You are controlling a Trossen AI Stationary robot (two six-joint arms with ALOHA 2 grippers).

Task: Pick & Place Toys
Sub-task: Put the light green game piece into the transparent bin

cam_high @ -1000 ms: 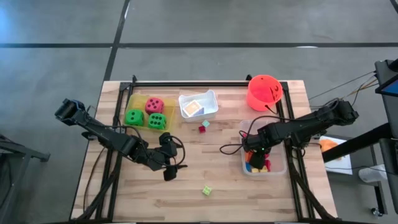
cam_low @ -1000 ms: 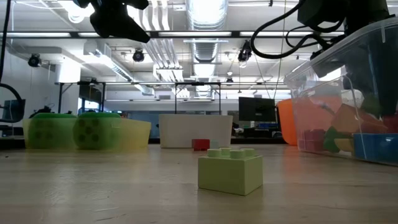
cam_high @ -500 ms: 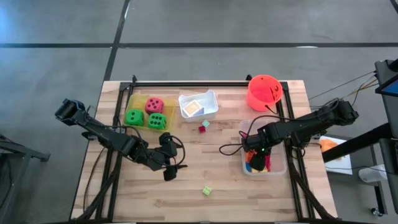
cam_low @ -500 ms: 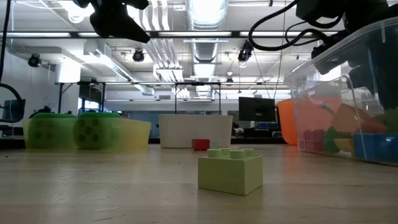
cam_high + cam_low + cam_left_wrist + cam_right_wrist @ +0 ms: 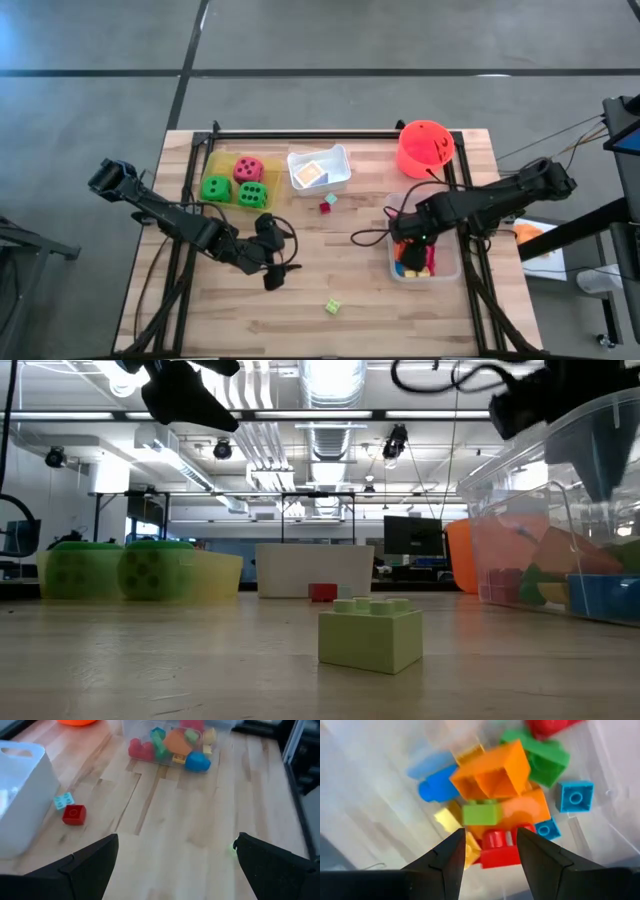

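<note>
Three dice (image 5: 234, 182) sit in the yellow tray (image 5: 222, 162) far left. Left gripper (image 5: 274, 270) hovers mid-table, jaws wide, holding nothing. White tray (image 5: 340, 160) holds a card (image 5: 312, 174); red brick (image 5: 326, 207) and pale blue brick (image 5: 64, 800) lie loose beside it, green brick (image 5: 332, 306) near the front edge. Right gripper (image 5: 487, 851) hangs over the clear tray (image 5: 452, 268) of bricks (image 5: 495, 785), jaws part open, nothing between them. Looks like it is rising away from the bricks: next, lift clear of the tray.
</note>
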